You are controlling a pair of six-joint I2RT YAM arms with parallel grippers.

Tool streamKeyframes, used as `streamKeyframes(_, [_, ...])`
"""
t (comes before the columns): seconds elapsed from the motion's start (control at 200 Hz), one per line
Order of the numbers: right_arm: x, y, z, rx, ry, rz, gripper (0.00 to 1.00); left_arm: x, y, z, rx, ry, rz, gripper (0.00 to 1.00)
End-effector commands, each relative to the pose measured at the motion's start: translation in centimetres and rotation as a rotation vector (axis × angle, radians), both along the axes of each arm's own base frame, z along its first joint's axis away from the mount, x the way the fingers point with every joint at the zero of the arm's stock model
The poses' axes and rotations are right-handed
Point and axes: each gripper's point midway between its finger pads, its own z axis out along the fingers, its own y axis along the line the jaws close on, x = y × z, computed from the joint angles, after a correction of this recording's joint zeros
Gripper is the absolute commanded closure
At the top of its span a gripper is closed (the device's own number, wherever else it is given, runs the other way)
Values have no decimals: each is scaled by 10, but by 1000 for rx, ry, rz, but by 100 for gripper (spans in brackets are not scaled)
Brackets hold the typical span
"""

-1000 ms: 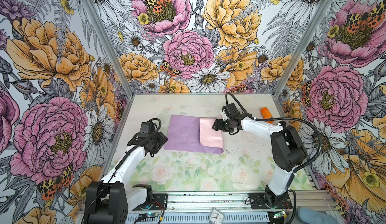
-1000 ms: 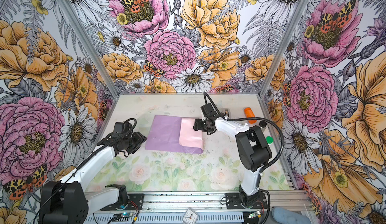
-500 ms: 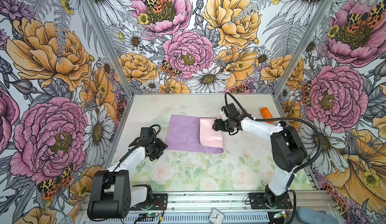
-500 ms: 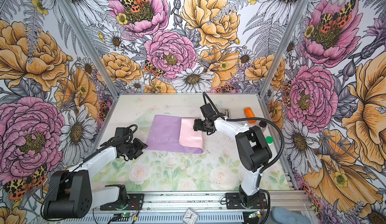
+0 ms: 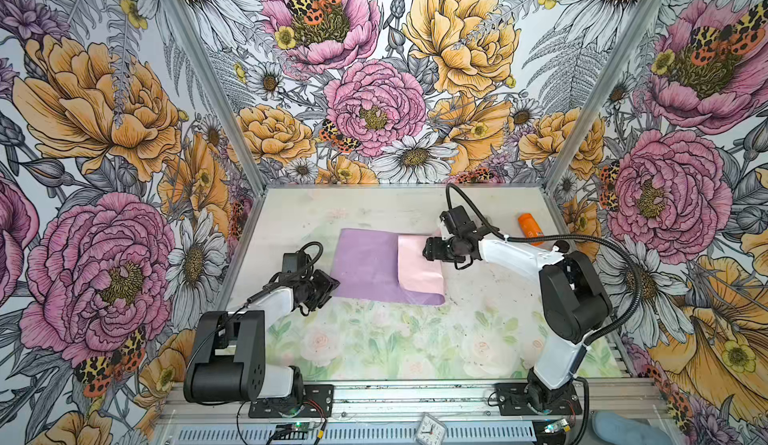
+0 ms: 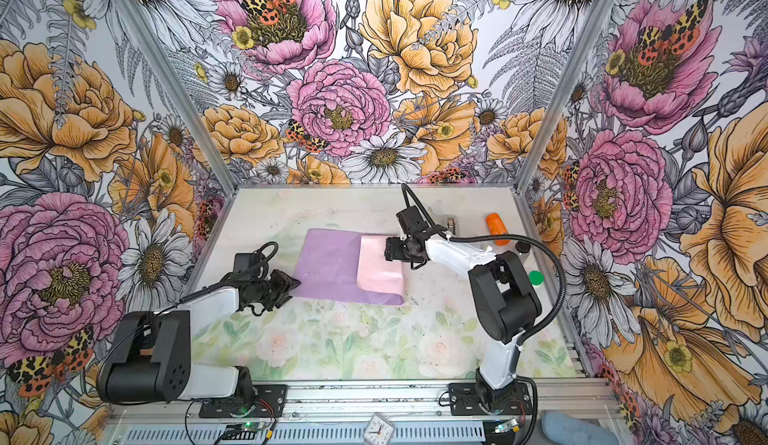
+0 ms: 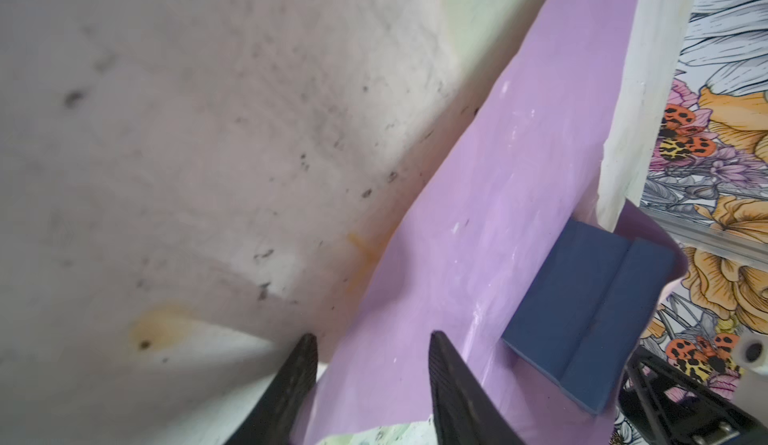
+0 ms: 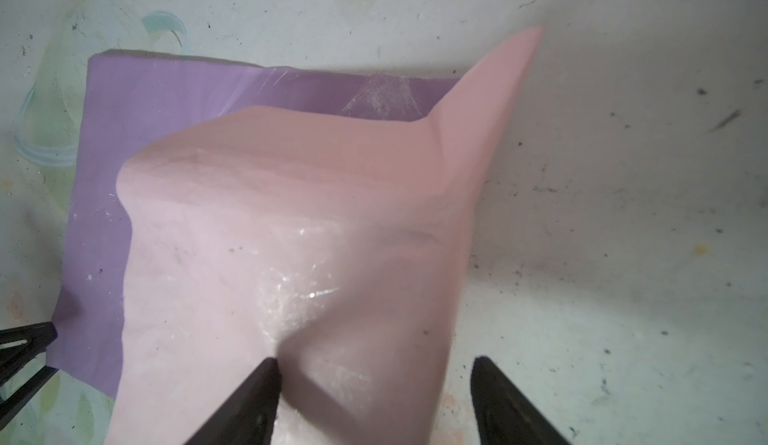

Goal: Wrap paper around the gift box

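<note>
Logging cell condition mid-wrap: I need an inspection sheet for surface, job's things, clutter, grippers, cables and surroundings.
Surface: floral table mat, dark specks, orange stain.
Job's things: paper, right part folded over pink side up; gift box under that fold, hidden in both top views.
Clutter: orange object, green disc, clock.
Grippers: left gripper open at paper's edge; right gripper open, one finger on flap.
Cables: black hose loops off right arm.
Surroundings: flower-print walls.
</note>
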Motion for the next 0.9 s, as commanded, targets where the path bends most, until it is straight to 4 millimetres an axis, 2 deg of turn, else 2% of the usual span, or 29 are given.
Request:
streamKeyframes(0.0, [-16, -8, -6, -53, 32, 15, 26, 12, -3, 9, -31, -60, -3, 54])
streamKeyframes(0.115, [-16, -9, -6, -53, 33, 13, 26, 14, -2, 17, -26, -87, 0, 56])
streamKeyframes(0.21, [-17, -9, -7, -51, 37, 12, 26, 11, 1, 20, -7, -92, 8, 62])
streamKeyframes(0.54, [-19, -7, -6, -46, 40, 17, 26, 5, 5, 18, 54, -107, -24, 100])
streamKeyframes(0.735, [-19, -7, -7, -46, 39, 19, 26, 9, -9, 28, 98, -157, -113, 100])
streamKeyframes(0.895, [-20, -7, -9, -46, 42, 25, 26, 11, -41, 42, 152, -250, -275, 100])
